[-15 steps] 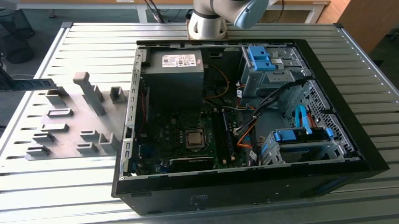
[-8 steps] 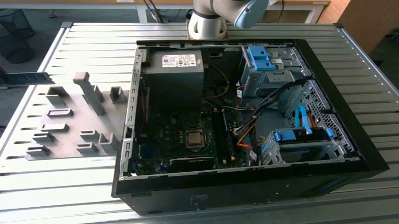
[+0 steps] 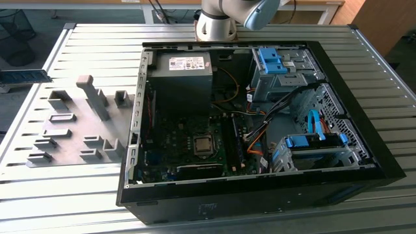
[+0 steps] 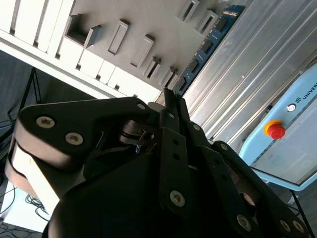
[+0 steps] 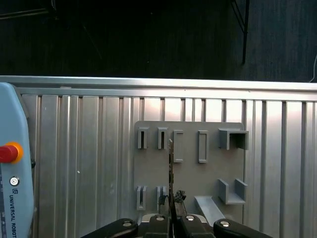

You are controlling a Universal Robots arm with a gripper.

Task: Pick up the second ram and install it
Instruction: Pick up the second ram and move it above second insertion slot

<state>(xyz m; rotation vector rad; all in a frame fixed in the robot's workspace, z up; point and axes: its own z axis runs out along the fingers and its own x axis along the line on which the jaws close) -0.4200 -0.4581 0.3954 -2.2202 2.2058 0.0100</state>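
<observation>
A: Progress?
B: Half done. The second ram [image 3: 25, 76] is held up above the worktop [image 3: 97, 39], on the exterior view's left. It's beside the fixture plate [image 3: 71, 131], well apart from the computer case [image 3: 260, 187].
A: Hand?
B: The hand [image 4: 172, 101] is pressed together, holding the ram. Only the install is left.

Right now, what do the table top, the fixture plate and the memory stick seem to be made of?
Table top: ribbed bare metal, likely aluminium, by its pale sheen.
Fixture plate: matt grey plastic, perhaps printed; flat, without shine.
Memory stick: green-blue circuit board carrying black chips.
</observation>
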